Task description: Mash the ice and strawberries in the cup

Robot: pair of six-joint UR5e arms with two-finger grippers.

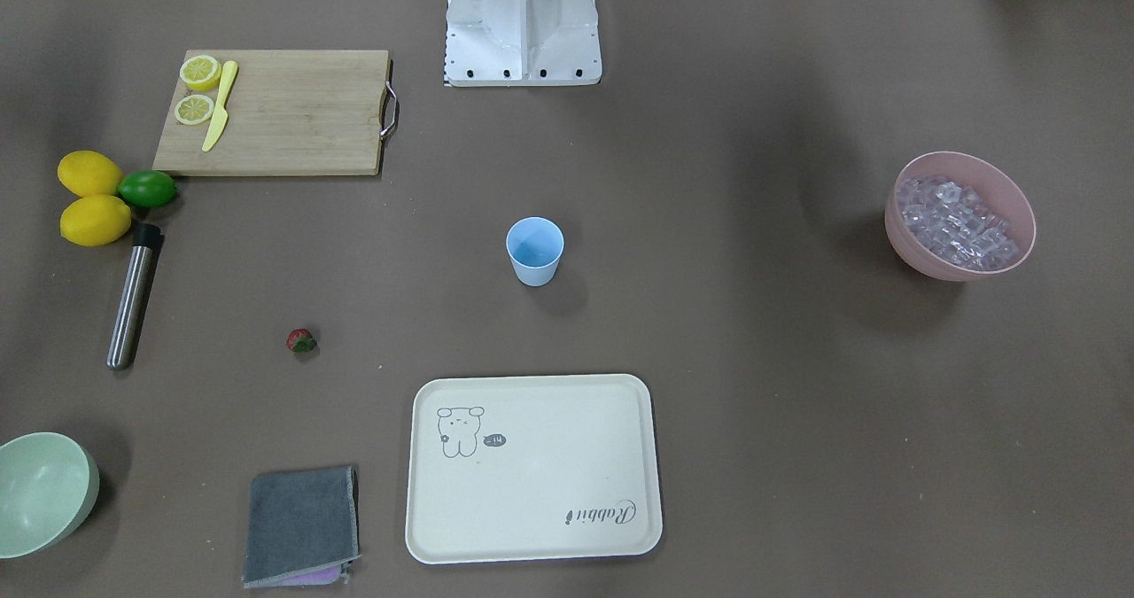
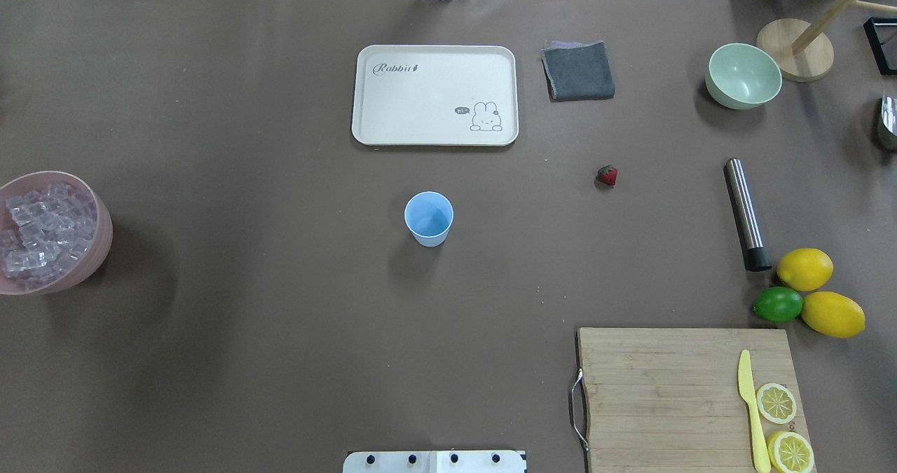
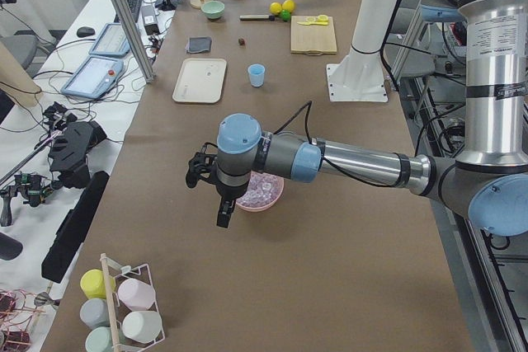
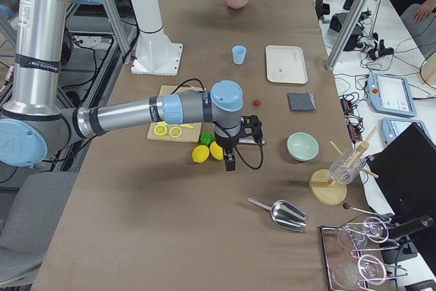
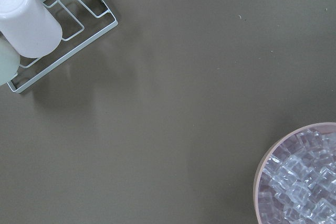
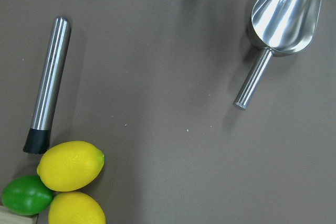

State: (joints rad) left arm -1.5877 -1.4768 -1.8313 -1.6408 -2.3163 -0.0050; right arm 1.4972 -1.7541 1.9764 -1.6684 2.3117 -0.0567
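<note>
Found cup (image 2: 428, 218) upright at table (image 2: 280, 319) centre, nothing in it. Noted ice (image 2: 43, 231) heaped in pink bowl (image 2: 99, 252) at robot's far left; strawberry (image 2: 607, 175) loose on table to the right, between cup and steel muddler (image 2: 745, 214). Saw left gripper (image 3: 223, 216) hanging just outboard of bowl, right gripper (image 4: 230, 163) near lemons (image 2: 804, 268). Could not tell jaws apart or together on either. Judged left arm (image 3: 363, 162) nearer ice, with cup inboard beyond bowl; right arm (image 4: 122, 117) nearer strawberry and muddler. Logged muddler's long axis as running toward and away from robot, black end robot-side.
</note>
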